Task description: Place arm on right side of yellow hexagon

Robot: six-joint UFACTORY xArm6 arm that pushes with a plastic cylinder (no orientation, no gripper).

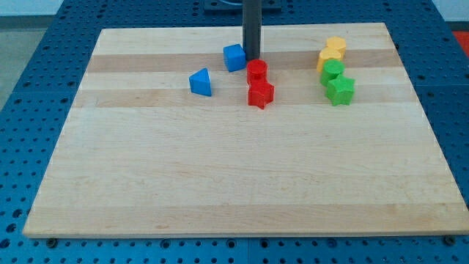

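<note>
Yellow hexagon [336,46] well right of my tip [252,59]

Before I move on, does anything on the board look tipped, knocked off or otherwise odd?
Nothing stands out. All eight blocks sit on the board. My tip rests between the blue cube and the red cylinder, well to the view's left of the yellow hexagon.

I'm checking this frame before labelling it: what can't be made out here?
- Camera view: whether my tip touches the blue cube or red cylinder; too close to tell.
- Which yellow block is the hexagon; too small, partly overlapping.
- The rod's upper part; cut off by the view's top.
</note>
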